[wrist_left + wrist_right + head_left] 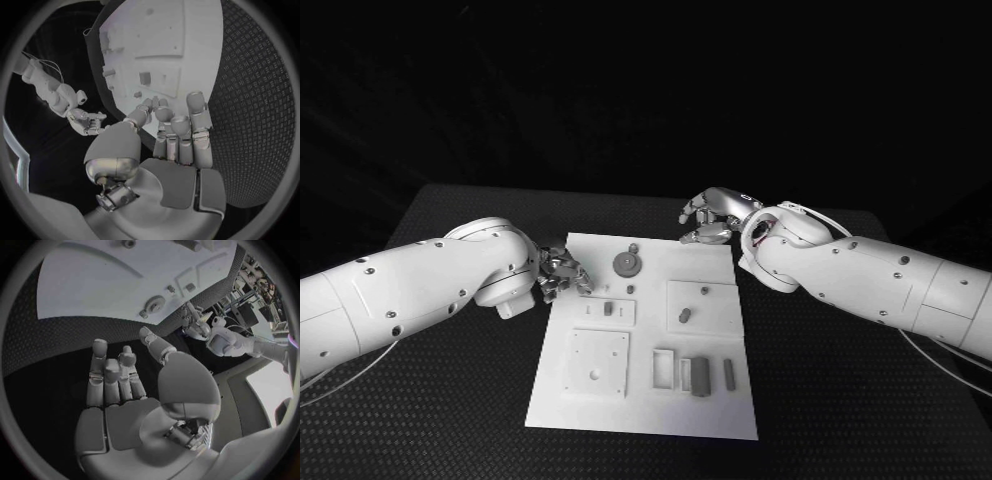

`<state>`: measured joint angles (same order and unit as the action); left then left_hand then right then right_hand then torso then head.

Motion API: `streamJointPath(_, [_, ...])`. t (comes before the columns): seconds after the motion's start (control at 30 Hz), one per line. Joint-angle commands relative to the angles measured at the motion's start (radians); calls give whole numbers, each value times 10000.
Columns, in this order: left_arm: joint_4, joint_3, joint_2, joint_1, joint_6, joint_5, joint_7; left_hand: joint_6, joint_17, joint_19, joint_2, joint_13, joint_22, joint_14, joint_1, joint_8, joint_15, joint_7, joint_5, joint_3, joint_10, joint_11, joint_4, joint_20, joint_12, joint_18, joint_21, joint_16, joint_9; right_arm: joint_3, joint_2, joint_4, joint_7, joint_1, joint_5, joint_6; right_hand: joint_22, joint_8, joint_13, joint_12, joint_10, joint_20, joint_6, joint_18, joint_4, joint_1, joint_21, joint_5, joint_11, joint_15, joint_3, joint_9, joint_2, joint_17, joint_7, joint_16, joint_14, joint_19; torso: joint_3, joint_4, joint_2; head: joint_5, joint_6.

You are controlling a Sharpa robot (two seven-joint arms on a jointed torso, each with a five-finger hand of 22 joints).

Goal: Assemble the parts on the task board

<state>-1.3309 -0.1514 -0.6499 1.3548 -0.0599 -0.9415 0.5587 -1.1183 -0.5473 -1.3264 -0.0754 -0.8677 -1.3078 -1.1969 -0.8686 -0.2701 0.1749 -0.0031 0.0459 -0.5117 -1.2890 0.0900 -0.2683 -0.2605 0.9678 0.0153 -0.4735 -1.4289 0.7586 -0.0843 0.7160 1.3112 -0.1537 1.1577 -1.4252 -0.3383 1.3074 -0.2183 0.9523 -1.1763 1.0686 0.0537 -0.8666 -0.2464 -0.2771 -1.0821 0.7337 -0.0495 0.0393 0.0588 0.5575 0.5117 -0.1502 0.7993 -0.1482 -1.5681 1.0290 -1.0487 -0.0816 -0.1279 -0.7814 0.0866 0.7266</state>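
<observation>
Looking down in the head view, a black table with a finely dimpled mat [848, 400] carries the white rectangular task board [646, 415] at its middle, and everything beyond the table's far edge is dark. On the board lie several small grey parts: a round toothed grey disc [629, 263] near the far edge, a small oval grey peg [685, 315] on a raised square plate, and one upright grey block beside two open white trays in the near right section, with a narrow grey bar [730, 375] just beside them. The left silver hand [563, 270] sits at the board's left edge, level with the disc, fingers curled nearly shut, most likely around a small part. The right silver hand [714, 216] hovers over the board's far right corner, fingers bent inward but holding nothing.

From the left wrist view, the left hand [172, 132] shows its fingers [195, 107] nearly shut, most likely on a small part, their tips over the edge where the white board [159, 30] meets the black mat [250, 100]. The other hand [87, 122] hangs beyond the board, against a dark background.

From the right wrist view, the right hand [122, 375] is spread, palm bare, above the black mat [37, 350] just off the board [81, 285]. The toothed disc [153, 304] lies near the board's edge. Past it the left hand [197, 325] is visible, and behind that a cluttered room with equipment.
</observation>
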Motion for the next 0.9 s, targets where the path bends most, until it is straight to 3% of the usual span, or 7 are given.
streamJointPath(0.03, [-196, -68, -30, -23, -124, -600, 279, -485, 9, -57, 16, 14, -210, -114, 104, -708, 172, 161, 27, -110, -142, 76, 167, 3, 59, 46, -57, -46, 167, -5, -11, 8, 54, -4, -15, 116, 170, 37, -12, 2, -51, 10, 43, -154, 31, 97, -45, 1, 47, 26, 7, -17, 13, -11, -91, 46, 23, 31, 10, 23, -13, -47, 11])
streamJointPath(0.17, [-299, -175, -49, -25, -233, -718, 344, -483, 10, -60, 15, 16, -210, -116, 106, -713, 174, 159, 28, -115, -144, 78, 168, 5, 58, 42, -60, -46, 166, -5, -1, 5, 54, -4, -11, 117, 170, 38, -12, 2, -51, 10, 44, -154, 31, 99, -45, 1, 47, 26, 9, -18, 14, -12, -91, 46, 23, 31, 11, 23, -13, -43, 16])
streamJointPath(0.6, [-378, -357, -17, -37, -484, -904, 474, -460, 15, -57, 41, 26, -207, -114, 188, -743, 177, 159, 23, -109, -145, 78, 214, 39, 46, 2, -72, -43, 162, -5, 2, 0, 53, -4, -5, 121, 171, 37, -14, 1, -53, 11, 45, -154, 32, 103, -46, 1, 48, 26, 13, -19, 14, -12, -91, 46, 21, 32, 14, 26, -16, -47, 48])
streamJointPath(0.9, [-372, -404, 14, -42, -475, -905, 480, -453, 16, -54, 48, 28, -206, -111, 213, -753, 177, 159, 23, -107, -145, 78, 230, 42, 44, -4, -74, -42, 161, -5, -7, -5, 59, -4, -3, 119, 171, 37, -15, 0, -54, 11, 45, -154, 33, 106, -47, 1, 48, 26, 15, -19, 14, -13, -91, 46, 20, 32, 11, 25, -18, -37, 57])
